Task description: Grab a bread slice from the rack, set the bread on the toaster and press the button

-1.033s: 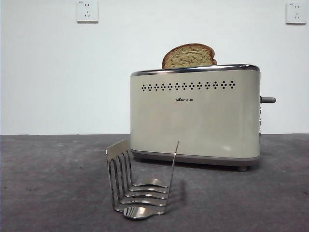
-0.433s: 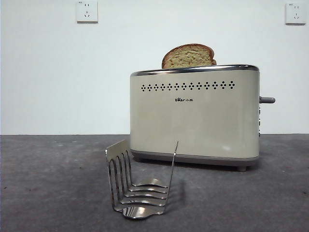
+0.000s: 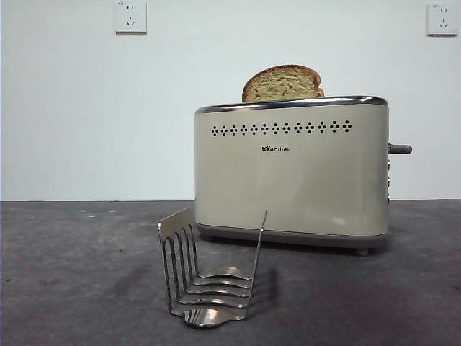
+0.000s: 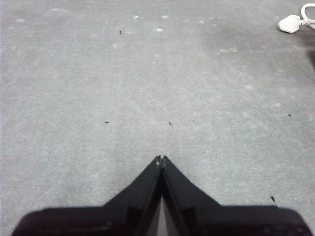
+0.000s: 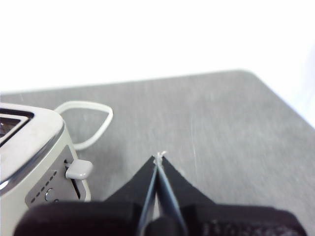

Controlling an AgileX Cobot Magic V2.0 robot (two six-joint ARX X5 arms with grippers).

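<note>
The slice of bread (image 3: 282, 83) stands in the slot of the cream toaster (image 3: 291, 173), its domed top showing above the chrome rim. The steel rack (image 3: 207, 272) stands empty on the table in front of the toaster. The button (image 3: 400, 149) sticks out from the toaster's right side, high up. In the right wrist view my right gripper (image 5: 158, 157) is shut and empty, above the table beside the toaster (image 5: 29, 152) and its button (image 5: 78, 169). My left gripper (image 4: 161, 160) is shut and empty over bare table.
The grey table (image 3: 72, 274) runs to a white wall with two sockets (image 3: 130, 16). A white cord (image 5: 91, 123) loops behind the toaster, and a white plug (image 4: 294, 23) lies on the table in the left wrist view.
</note>
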